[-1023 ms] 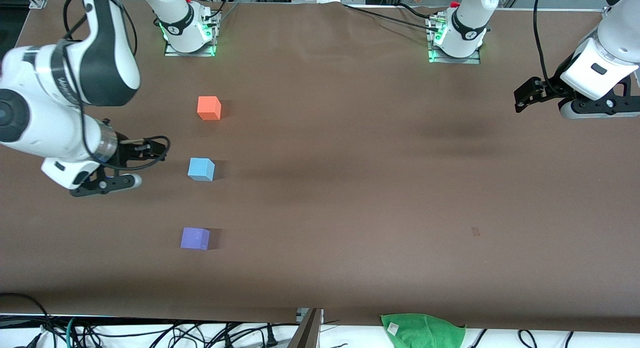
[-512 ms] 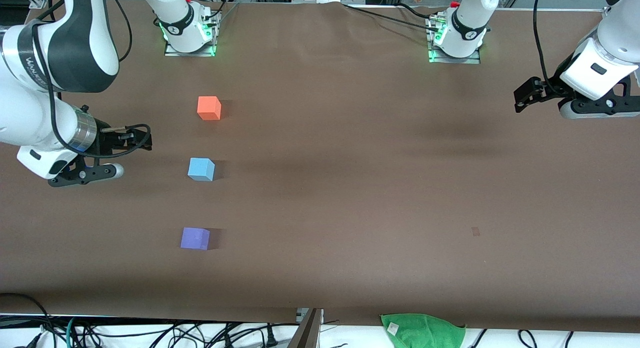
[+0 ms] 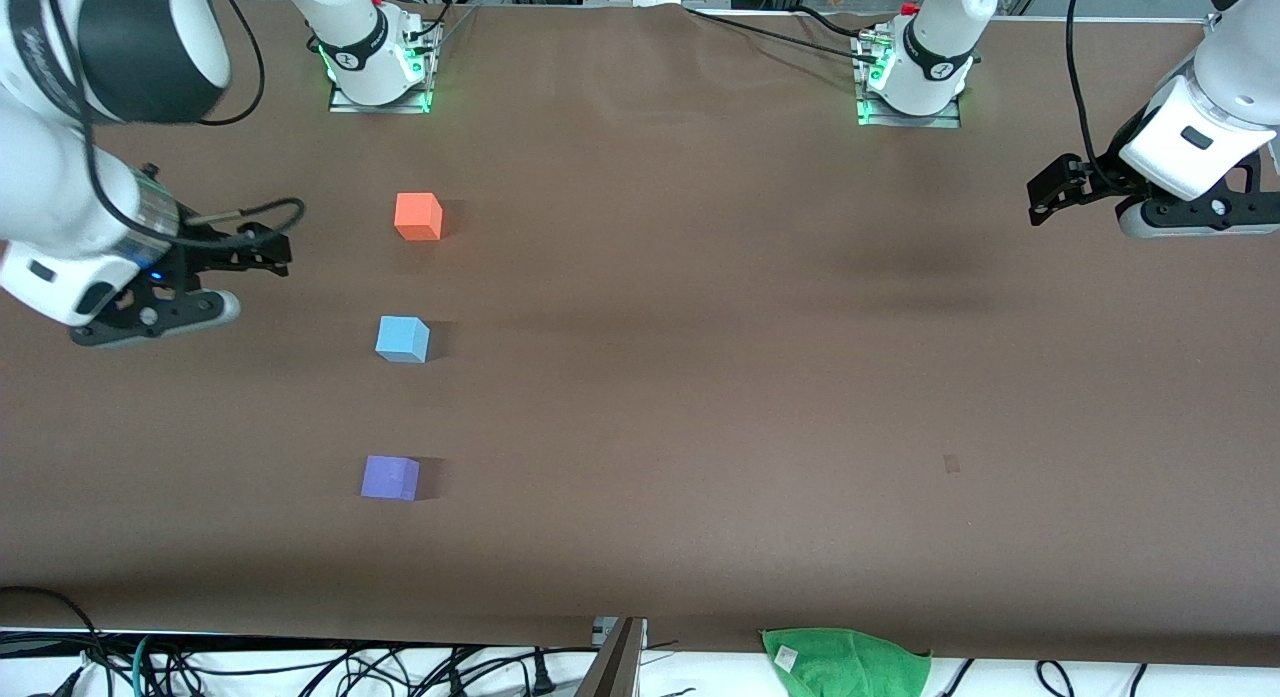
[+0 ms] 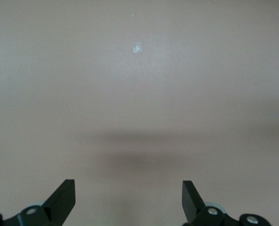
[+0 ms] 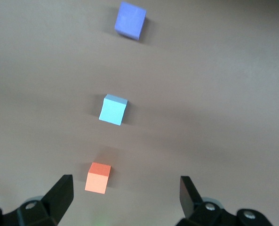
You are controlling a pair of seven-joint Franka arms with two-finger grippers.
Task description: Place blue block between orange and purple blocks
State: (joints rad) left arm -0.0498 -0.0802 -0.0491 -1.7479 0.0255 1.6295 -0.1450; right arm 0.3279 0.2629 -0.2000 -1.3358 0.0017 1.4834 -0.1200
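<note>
Three cubes lie in a row toward the right arm's end of the table. The orange block (image 3: 418,216) is farthest from the front camera, the blue block (image 3: 402,338) is in the middle, and the purple block (image 3: 390,477) is nearest. All three also appear in the right wrist view: orange block (image 5: 98,177), blue block (image 5: 113,109), purple block (image 5: 130,20). My right gripper (image 3: 150,319) (image 5: 125,197) hangs open and empty over bare table beside the row, apart from every cube. My left gripper (image 3: 1195,217) (image 4: 128,200) waits open over bare table at the left arm's end.
A green cloth (image 3: 845,662) lies off the table's near edge, among loose cables. A small pale mark (image 3: 951,464) (image 4: 137,47) sits on the brown table cover toward the left arm's end.
My right gripper has drawn away from the blue block toward the right arm's end of the table, still open. The blocks and the left arm have not moved.
</note>
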